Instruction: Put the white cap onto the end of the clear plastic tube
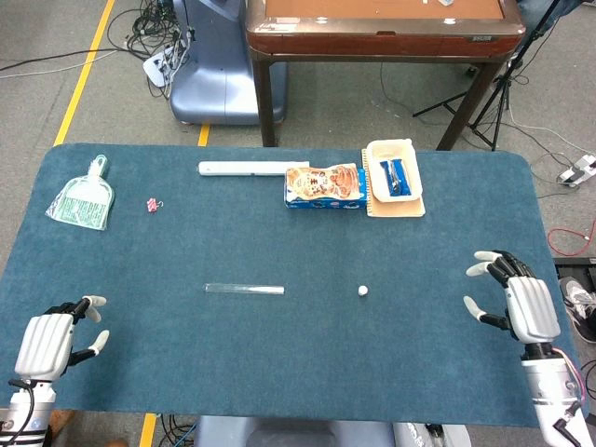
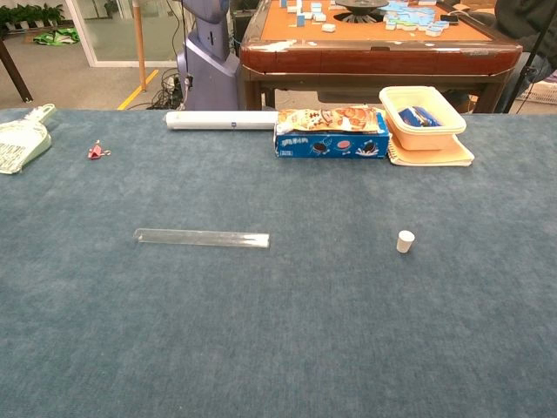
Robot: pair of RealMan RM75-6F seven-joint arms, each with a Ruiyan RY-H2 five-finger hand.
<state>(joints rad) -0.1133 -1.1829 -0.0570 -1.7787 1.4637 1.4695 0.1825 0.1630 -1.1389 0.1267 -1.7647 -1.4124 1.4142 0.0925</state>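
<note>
Head view: clear plastic tube [image 1: 244,290] lying flat at table centre, white cap [image 1: 363,291] apart at its 3 o'clock. Left hand [image 1: 58,333] at 8 o'clock and right hand [image 1: 518,298] at 4 o'clock, fingers spread, holding nothing.

Chest view: yellow tub [image 2: 421,118] at 1 o'clock, holding a blue packet [image 2: 421,116]; cookie box [image 2: 332,133] just beside.

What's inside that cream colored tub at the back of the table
The cream tub holds a blue packet, lying along its length. The tub sits on a notebook. Whether anything lies beneath the packet cannot be seen; the packet and the tub's walls cover it.
</note>
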